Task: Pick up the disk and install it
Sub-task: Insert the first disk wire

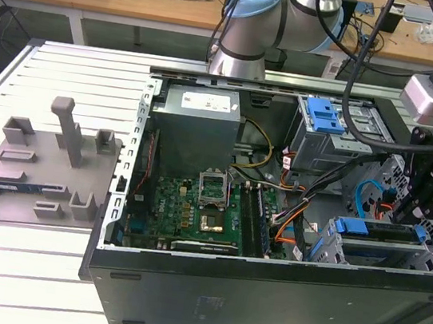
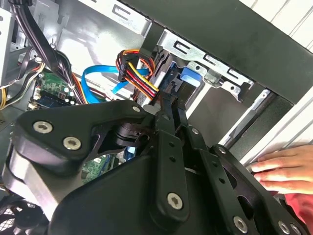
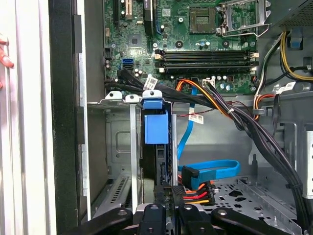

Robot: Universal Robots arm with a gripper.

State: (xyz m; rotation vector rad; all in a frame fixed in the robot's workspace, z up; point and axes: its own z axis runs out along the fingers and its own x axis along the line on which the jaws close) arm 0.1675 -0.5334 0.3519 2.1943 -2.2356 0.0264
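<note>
The disk (image 3: 157, 128) stands on edge in a slot of the grey metal drive cage (image 3: 120, 147) at the case's front corner, its blue carrier bracket facing the motherboard. In the second wrist view the disk (image 2: 188, 78) sits just beyond my two black fingers (image 2: 164, 115), which lie close together along its thin edge. My gripper (image 3: 168, 199) is shut on the disk's near end. In the exterior view the gripper (image 1: 418, 208) hangs over the cage (image 1: 385, 250) at the exterior view's right, where the disk (image 1: 353, 226) shows blue.
A bundle of red, yellow and black power wires (image 3: 198, 193) and a blue data cable (image 3: 210, 171) lie beside the fingers. A person's hand (image 2: 283, 169) rests on the table by the case wall. The grey fixture plate (image 1: 38, 169) sits at the exterior view's left; a second cage with blue latch (image 1: 324, 113) lies farther back.
</note>
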